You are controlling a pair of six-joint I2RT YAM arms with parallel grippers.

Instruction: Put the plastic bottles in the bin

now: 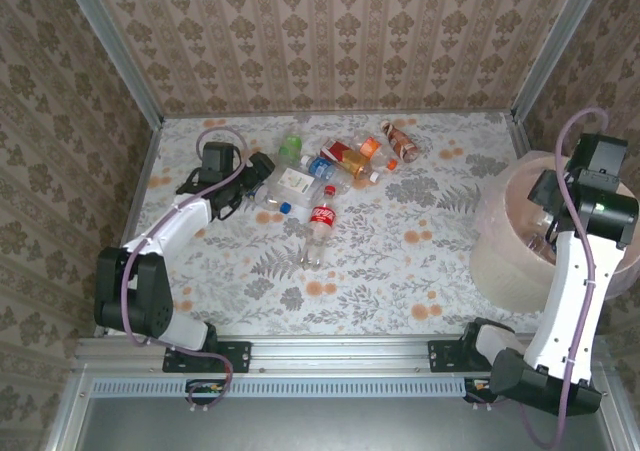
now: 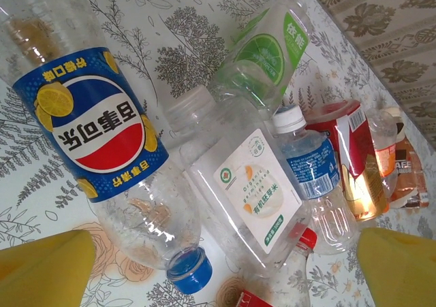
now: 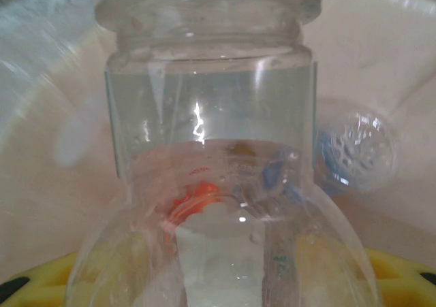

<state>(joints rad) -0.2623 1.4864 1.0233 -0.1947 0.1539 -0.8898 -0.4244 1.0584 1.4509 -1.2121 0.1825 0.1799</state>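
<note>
Left end effector (image 1: 250, 183) spread wide near Pepsi bottle (image 2: 95, 126), right end effector (image 3: 218, 280) gripping clear bottle (image 3: 211, 116)

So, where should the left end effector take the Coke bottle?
The Coke bottle lies flat, cap pointing away, its body clear of the other bottles. Come from straight above and close across the red label, where it is round and both sides are free.

Bottles (image 1: 296, 181) crowd the table (image 1: 400, 261) at 12 o'clock, the big bin (image 1: 500, 261) blocks 3 o'clock, and 6 o'clock is open.
</note>
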